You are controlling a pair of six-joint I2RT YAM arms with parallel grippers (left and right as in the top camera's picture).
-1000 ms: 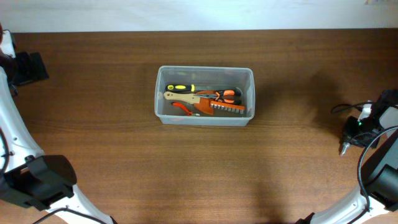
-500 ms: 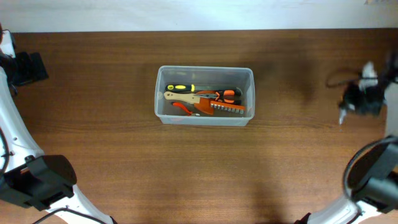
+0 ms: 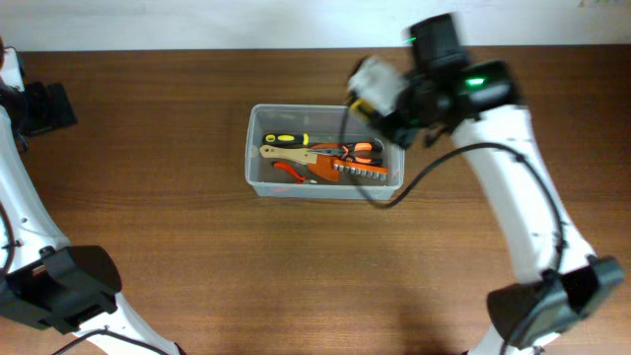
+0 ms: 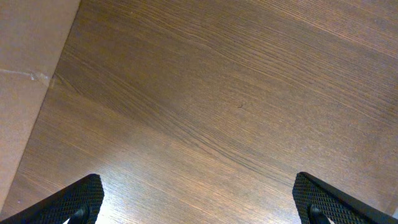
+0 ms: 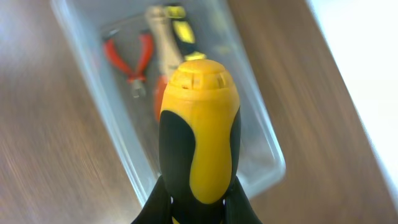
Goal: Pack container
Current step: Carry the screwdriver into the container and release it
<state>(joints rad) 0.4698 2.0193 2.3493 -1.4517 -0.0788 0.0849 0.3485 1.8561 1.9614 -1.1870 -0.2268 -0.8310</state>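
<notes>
- Holding item: my right gripper (image 5: 194, 208) is clamping the base of a yellow-and-black handle (image 5: 199, 118). The handle's rounded yellow cap is pointing up at my wrist camera, and whatever is below the grip is hidden.
- Hovering position: my right gripper (image 3: 380, 91) is hanging over the far right corner of the container (image 3: 248, 148), blurred in the overhead view.
- Container: the clear bin (image 5: 266, 142) is sitting mid-bench, nearer the far edge than the near one, its long side running parallel to that edge.
- Contents lying inside: red pliers (image 3: 288, 173), a cream-handled tool (image 3: 286, 153), a yellow-and-black screwdriver (image 3: 286, 138), an orange toothed piece (image 3: 360, 171) and an orange-and-black handle (image 3: 363, 148).
- Left gripper (image 4: 202, 199): I am keeping its fingers (image 4: 81, 196) wide apart and gripping nothing, above bare wood of the bench (image 3: 197, 266) by the left edge, well apart from the container.
</notes>
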